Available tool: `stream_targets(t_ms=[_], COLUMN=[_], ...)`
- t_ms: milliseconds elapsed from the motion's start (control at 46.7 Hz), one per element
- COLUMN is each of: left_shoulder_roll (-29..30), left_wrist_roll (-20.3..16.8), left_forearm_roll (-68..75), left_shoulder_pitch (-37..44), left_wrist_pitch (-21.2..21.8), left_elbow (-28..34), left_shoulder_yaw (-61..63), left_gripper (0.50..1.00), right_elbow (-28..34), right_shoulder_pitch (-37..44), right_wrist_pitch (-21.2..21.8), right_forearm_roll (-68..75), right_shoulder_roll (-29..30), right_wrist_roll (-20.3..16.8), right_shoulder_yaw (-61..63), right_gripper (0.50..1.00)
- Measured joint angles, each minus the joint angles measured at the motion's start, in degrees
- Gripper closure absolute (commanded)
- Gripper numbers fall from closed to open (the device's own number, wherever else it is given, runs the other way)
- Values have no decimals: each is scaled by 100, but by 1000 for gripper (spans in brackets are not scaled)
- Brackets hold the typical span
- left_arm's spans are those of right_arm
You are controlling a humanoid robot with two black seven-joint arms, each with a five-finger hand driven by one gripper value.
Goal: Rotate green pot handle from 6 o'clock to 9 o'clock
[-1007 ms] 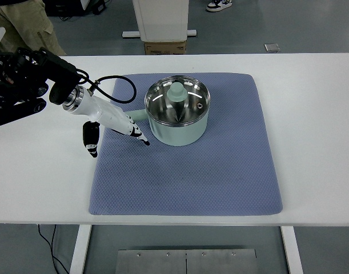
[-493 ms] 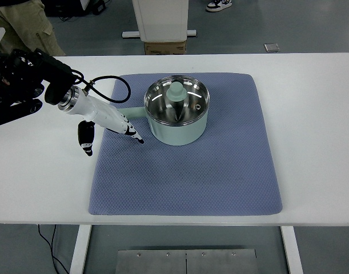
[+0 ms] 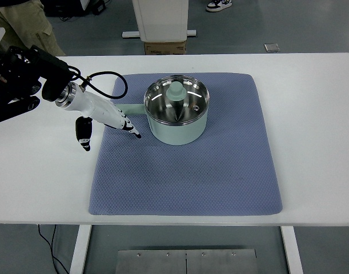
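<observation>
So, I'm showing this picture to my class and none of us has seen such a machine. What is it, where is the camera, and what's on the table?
One camera looks steeply down from the robot's own side. The black arm entering from the left ends in a white left hand with black-tipped fingers, spread and holding nothing, hovering low beside the pot's handle. The right arm is out of view. On the white table lies a blue mat, and on it stands a pale green pot with a glass lid. Its handle points toward the picture's left.
</observation>
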Motion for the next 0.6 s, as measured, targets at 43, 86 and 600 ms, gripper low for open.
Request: stream_targets(t_ms=[43, 86, 600], left_shoulder_roll=[0, -4, -82], left_wrist_roll=[0, 0, 0], left_forearm_roll=[0, 0, -100], left_shoulder_pitch=[0, 0, 98], left_wrist_pitch=[12, 15, -5], left_elbow=[3, 4, -514], left_shoulder_yaw=[11, 12, 14], left_gripper=[500, 500, 500], right_elbow=[-1, 0, 0], right_shoulder_pitch=[0, 0, 0], right_wrist_pitch=[0, 0, 0], right_forearm_roll=[0, 0, 0], right_shoulder_roll=[0, 0, 0], right_wrist_roll=[0, 0, -2], right_shoulder_yaw=[0, 0, 0], right_gripper=[500, 500, 500])
